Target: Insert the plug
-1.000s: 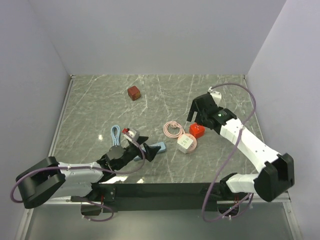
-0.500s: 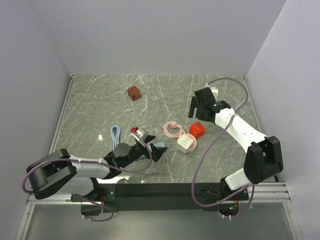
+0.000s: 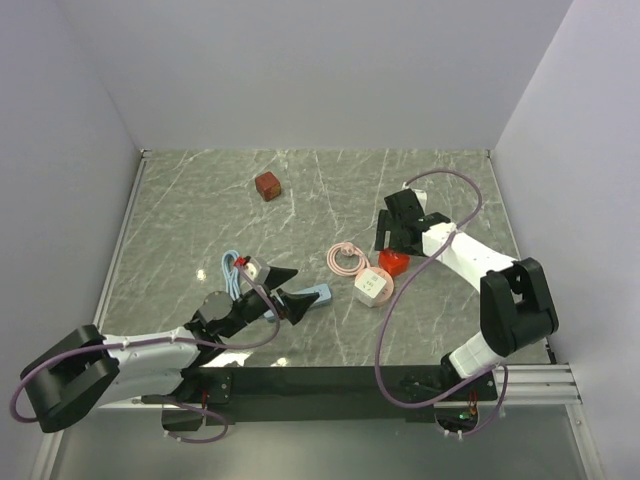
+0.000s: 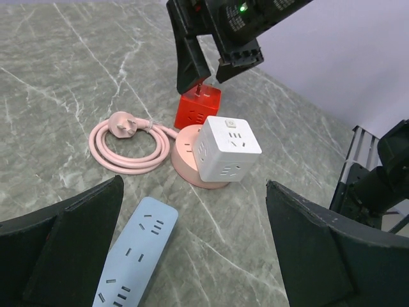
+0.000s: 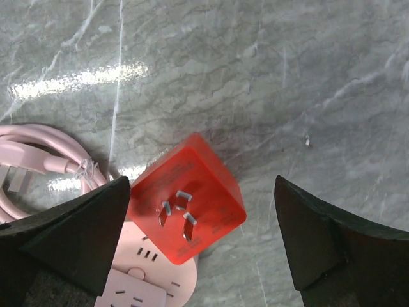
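The plug (image 5: 186, 198) is a bright red cube lying on the table with its three metal prongs facing up. It leans against a pink round socket base (image 5: 160, 275). My right gripper (image 5: 201, 182) hangs open just above the plug, one finger on each side, touching nothing. The top view shows the plug (image 3: 394, 264) under the right gripper (image 3: 397, 246). The light blue power strip (image 4: 134, 252) lies flat on the table, well below my open left gripper (image 4: 193, 185), which holds nothing. From above, the left gripper (image 3: 285, 290) is over part of the strip (image 3: 316, 296).
A white cube socket (image 3: 372, 286) sits on the pink base, next to the plug. A coiled pink cable (image 3: 347, 260) lies left of it. A dark brownish-red cube (image 3: 267, 185) stands further back. A light blue cable loop (image 3: 232, 268) lies by the left arm.
The right arm has folded in and its gripper has come down over the plug. The left arm has swung a little left and back. The plug and the strip have not moved.
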Robot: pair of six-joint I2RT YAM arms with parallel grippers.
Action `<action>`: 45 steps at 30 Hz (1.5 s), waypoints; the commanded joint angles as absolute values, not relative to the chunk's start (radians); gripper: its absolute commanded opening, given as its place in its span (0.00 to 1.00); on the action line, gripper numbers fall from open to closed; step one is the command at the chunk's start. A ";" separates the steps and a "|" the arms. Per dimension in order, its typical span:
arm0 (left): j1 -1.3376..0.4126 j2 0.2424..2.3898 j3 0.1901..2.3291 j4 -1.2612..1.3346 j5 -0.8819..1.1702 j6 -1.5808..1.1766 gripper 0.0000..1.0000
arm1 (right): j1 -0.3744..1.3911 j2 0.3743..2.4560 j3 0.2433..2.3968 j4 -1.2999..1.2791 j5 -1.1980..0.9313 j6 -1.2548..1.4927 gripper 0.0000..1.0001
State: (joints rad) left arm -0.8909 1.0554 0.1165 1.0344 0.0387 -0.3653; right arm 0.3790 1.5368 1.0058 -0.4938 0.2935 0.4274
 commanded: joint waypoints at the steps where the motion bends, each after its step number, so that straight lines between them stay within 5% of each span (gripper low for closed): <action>1: -0.879 1.017 0.103 1.072 0.080 -0.390 1.00 | 0.367 1.549 0.999 -0.449 0.279 0.385 1.00; 15: -0.864 1.058 0.107 1.098 0.101 -0.399 1.00 | 0.364 1.414 0.882 -0.408 0.235 0.319 1.00; 30: -0.861 1.075 0.101 1.104 0.097 -0.400 0.99 | 0.364 1.535 0.917 -0.409 0.150 0.328 0.93; 36: -0.861 1.075 0.103 1.103 0.080 -0.393 0.99 | 0.362 1.520 0.911 -0.416 0.106 0.348 0.54; 37: -0.861 1.074 0.101 1.104 0.080 -0.391 0.99 | 0.361 1.499 0.913 -0.425 0.118 0.351 0.16; 38: -0.859 1.072 0.101 1.103 0.081 -0.391 1.00 | 0.362 1.488 0.923 -0.436 0.130 0.360 0.00; 45: -0.861 1.055 0.103 1.098 0.084 -0.351 0.99 | 0.362 1.309 0.962 -0.466 0.098 0.368 0.00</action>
State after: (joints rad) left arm -0.8631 1.0702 0.0956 1.0500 0.0811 -0.3790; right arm 0.3656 1.4231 0.8951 -0.4633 0.1131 0.3573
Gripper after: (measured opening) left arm 0.995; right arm 0.719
